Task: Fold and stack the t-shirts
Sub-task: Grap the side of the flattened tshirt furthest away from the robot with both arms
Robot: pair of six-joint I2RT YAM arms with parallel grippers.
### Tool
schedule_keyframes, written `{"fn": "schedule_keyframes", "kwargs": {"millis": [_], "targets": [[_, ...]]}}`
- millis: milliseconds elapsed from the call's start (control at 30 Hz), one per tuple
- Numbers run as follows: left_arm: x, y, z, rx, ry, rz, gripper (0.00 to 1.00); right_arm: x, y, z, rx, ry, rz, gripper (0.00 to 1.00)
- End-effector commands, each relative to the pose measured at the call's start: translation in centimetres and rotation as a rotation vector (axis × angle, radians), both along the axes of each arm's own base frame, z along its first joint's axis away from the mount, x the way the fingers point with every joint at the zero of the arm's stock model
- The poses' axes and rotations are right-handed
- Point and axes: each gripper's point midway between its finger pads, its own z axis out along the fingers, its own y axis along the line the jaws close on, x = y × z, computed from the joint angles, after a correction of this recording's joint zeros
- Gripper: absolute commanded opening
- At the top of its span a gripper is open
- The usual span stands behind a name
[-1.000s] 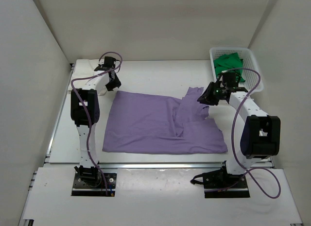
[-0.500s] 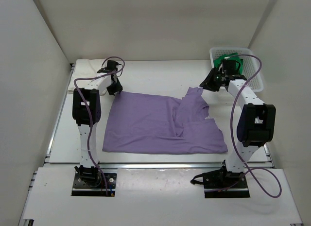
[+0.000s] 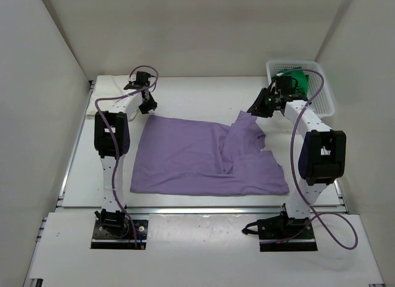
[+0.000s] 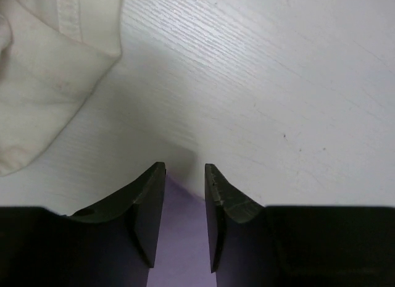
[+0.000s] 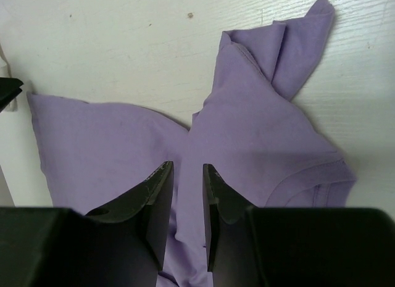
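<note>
The lavender t-shirt point(image 3: 203, 157) lies spread on the table point(image 3: 203, 92), mostly flat, with one sleeve turned over onto the body on the right side. No real fold is made in it yet, as far as I can judge.

The left gripper point(image 4: 185, 170) is low over the far left corner of this shirt. Its fingers stand a little apart, and the tip of the lavender corner shows in the gap between them. The pictures do not show that the cloth is pinched. Ahead of these fingers and to their left lies the cream t-shirt point(image 4: 43, 71), apart from the lavender one.

The right gripper point(image 5: 187, 166) hangs above the shirt with a narrow gap between its fingers and nothing in it. The turned-over sleeve is ahead of the fingers and to their right, and the flat body of the shirt is to their left.

The green t-shirt point(image 3: 299, 74) is in the white basket point(image 3: 324, 92), beyond the right gripper, not unfolded.

In my judgement the task is at an early stage: the cream shirt seems already put aside at the far left, the lavender one must be folded and stacked, and the green one is not started
</note>
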Motion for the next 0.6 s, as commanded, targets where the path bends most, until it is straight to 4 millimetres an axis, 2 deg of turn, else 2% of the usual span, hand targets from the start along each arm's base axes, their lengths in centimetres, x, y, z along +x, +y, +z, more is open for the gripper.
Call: {"fn": "schedule_keyframes", "kwargs": {"millis": [0,33,100,333,400,433,567], "targets": [[-0.7,-0.4,-1.4,0.007,0.044,-0.005,0.4,0.0,-0.7,0.8,-0.008,-0.022,-0.009,0.23],[-1.2,-0.4,-1.7,0.014,0.055,-0.007,0.36,0.3,-0.9,1.5,-0.004,-0.049,-0.008,0.23],[-2.0,0.3,-2.5,0.04,0.073,-0.002,0.35,0.3,-1.2,1.7,0.002,-0.047,-0.011,0.23],[-1.4,1.7,-0.5,0.049,0.03,0.04,0.51,0.6,-1.2,1.7,0.009,-0.047,-0.009,0.23],[-1.4,2.1,-0.2,0.04,0.029,0.049,0.54,0.3,-1.0,1.1,0.017,-0.024,-0.006,0.23],[-1.4,2.8,0.1,0.046,0.026,0.067,0.54,0.4,-0.8,1.0,0.013,-0.031,0.002,0.23],[-1.7,2.7,-0.4,0.047,0.036,0.053,0.52,0.1,-0.6,0.9,0.013,-0.024,0.004,0.23]]}}
